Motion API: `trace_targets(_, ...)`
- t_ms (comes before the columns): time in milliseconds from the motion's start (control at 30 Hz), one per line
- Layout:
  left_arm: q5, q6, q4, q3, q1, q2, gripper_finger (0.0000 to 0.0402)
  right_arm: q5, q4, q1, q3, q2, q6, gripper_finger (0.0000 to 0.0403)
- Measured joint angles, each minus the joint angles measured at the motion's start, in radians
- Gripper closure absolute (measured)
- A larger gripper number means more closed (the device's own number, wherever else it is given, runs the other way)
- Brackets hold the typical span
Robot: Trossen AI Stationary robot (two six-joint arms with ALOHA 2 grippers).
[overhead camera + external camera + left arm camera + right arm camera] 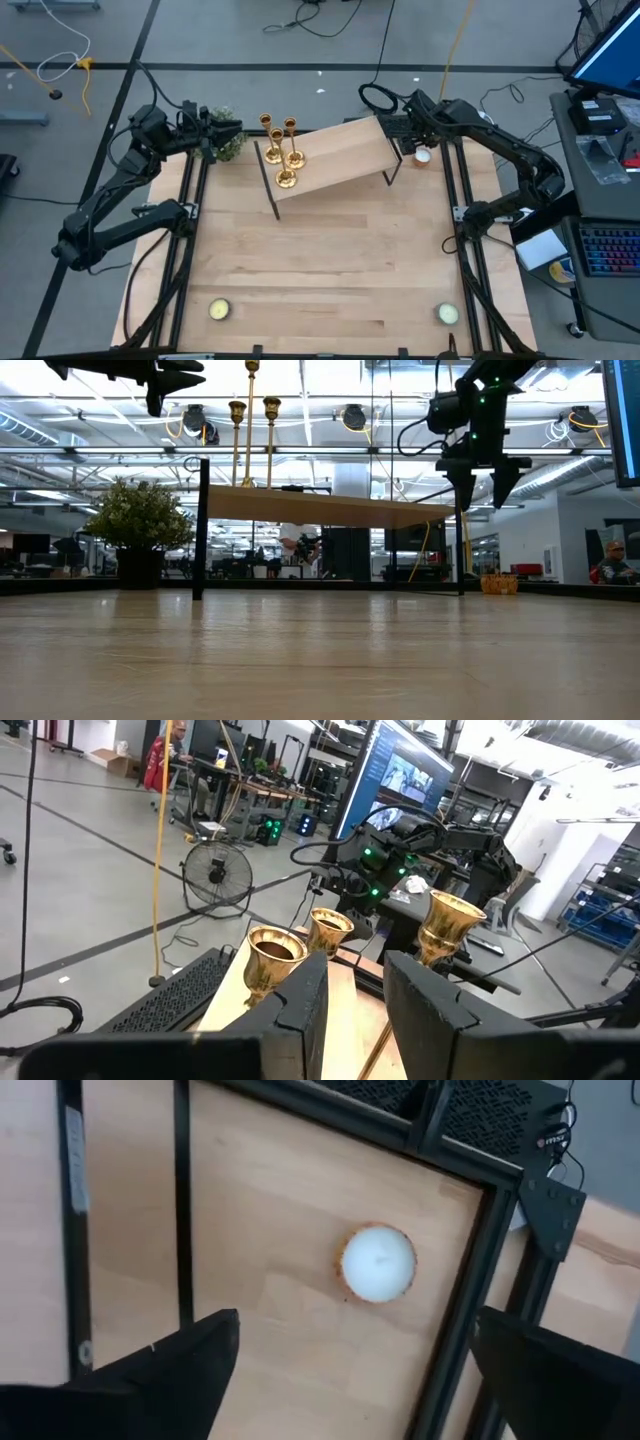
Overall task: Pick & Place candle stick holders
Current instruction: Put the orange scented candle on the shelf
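Three gold candle stick holders (pixel 284 160) stand upright on their round bases on the left end of a raised wooden shelf (pixel 340 155). Their cups (pixel 272 955) show just beyond my left gripper (pixel 357 1010), which hangs level at the shelf's left end (pixel 235 130), its fingers a narrow gap apart with nothing between them. My right gripper (pixel 370 1370) points steeply down at the shelf's right end (pixel 482 485). It is wide open above a white tealight with an orange rim (pixel 378 1263), which lies on the table.
A small potted plant (pixel 225 145) stands under my left gripper. Two pale yellow tealights (pixel 219 310) (pixel 447 314) lie near the table's front corners. Black frame rails (pixel 462 190) run along both sides. The shelf stands on thin black legs (pixel 201 525).
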Motion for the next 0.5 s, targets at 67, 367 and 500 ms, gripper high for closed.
trace_targets(67,0.0,0.0,0.0,0.0,0.0,0.0,0.03,0.001,0.025,0.0,0.0,0.0,0.009,0.0018)
trace_targets(367,0.0,-0.004,0.0,0.0,0.0,0.0,0.03,0.004,0.106,0.0,0.0,0.0,0.03,0.0014)
trace_targets(500,0.0,-0.004,0.0,0.0,0.0,0.0,0.03,0.023,0.086,-0.044,0.0,0.0,0.214,0.0017)
